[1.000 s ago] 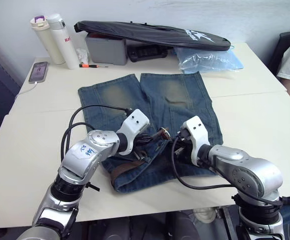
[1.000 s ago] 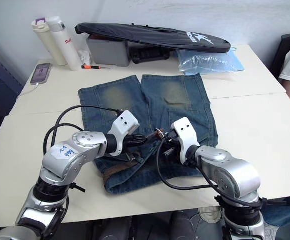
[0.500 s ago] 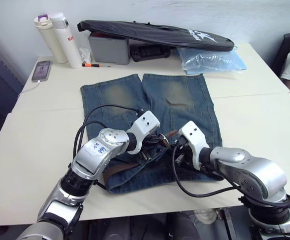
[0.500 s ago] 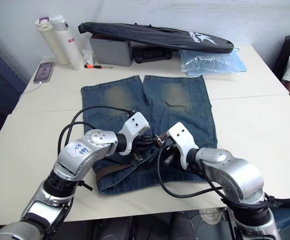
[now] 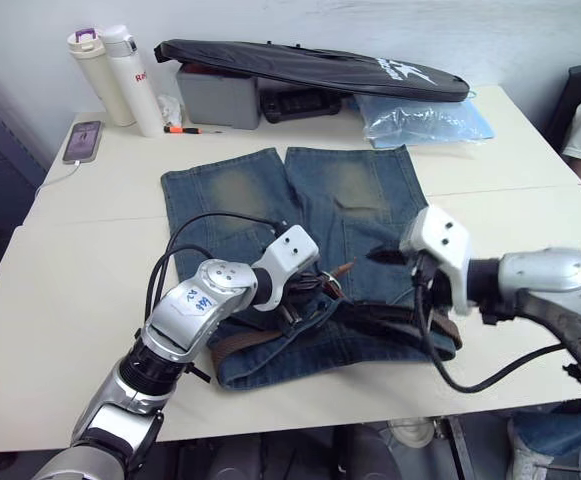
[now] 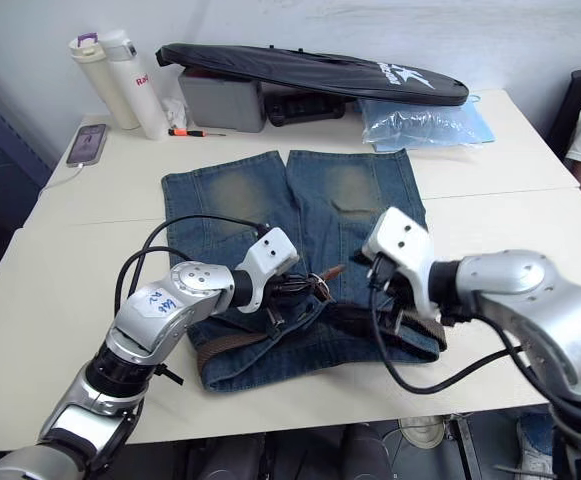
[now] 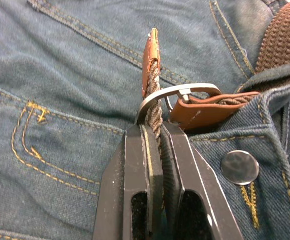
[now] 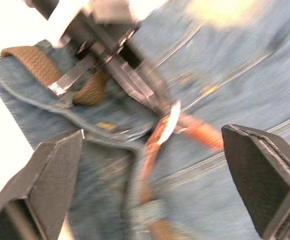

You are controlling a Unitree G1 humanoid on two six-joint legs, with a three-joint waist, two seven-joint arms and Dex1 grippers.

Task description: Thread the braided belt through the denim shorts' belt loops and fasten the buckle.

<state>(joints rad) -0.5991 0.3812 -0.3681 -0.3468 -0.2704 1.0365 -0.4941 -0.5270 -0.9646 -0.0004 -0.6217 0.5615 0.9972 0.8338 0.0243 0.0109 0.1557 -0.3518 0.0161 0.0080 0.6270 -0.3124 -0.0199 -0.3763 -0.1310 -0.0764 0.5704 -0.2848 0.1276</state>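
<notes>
Here, left gripper (image 7: 157, 131) pinching braided belt (image 7: 154, 107) through buckle (image 7: 177, 93), right gripper (image 8: 154, 165) spread.

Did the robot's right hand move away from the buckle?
Yes. The right hand, open, has pulled back from the buckle toward the robot's right, over the denim shorts.

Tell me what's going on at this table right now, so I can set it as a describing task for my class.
A two-armed robot is putting a braided belt on denim shorts spread on a white table. The left gripper is shut on the belt's end, which passes through the silver buckle beside the shorts' metal button. The right gripper hovers open above the shorts, holding nothing. The belt already runs along the waistband.
</notes>
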